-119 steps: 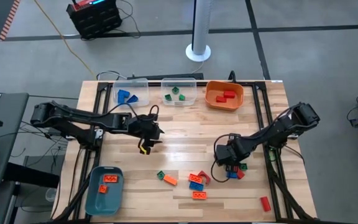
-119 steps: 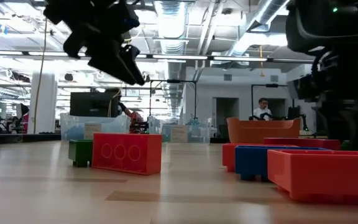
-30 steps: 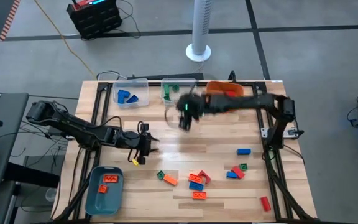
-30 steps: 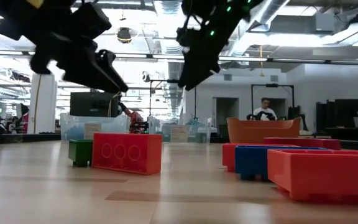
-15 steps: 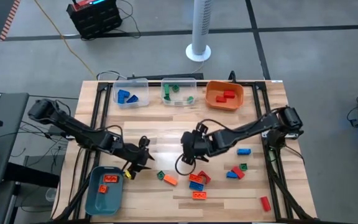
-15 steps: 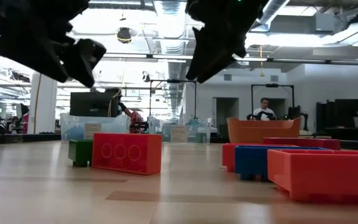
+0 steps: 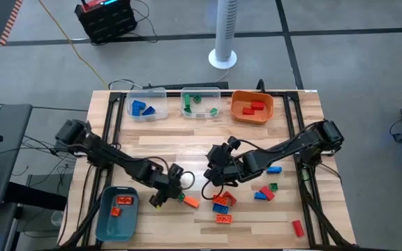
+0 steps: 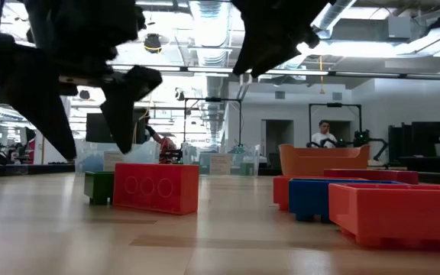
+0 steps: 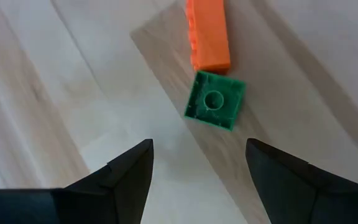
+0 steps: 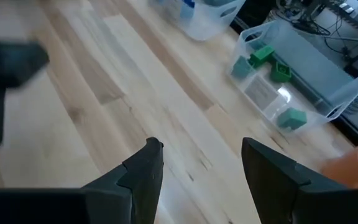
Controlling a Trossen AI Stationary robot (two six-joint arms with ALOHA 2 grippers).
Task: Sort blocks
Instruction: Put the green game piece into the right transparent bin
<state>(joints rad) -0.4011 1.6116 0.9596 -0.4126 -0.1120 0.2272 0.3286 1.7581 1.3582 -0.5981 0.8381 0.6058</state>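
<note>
Hovering released, left claw (image 9: 194, 165) frames a square 1-stud green block (image 9: 214, 108) touching a ribbed orange block (image 9: 209, 33).

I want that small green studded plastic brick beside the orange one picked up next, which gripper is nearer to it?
Left. The left gripper hangs open right beside the green brick, which lies just ahead of its fingers. The right gripper, also open, is farther away, up toward the table's middle.

Overhead looks straight down; low looks level across table (image 7: 187, 150).
</note>
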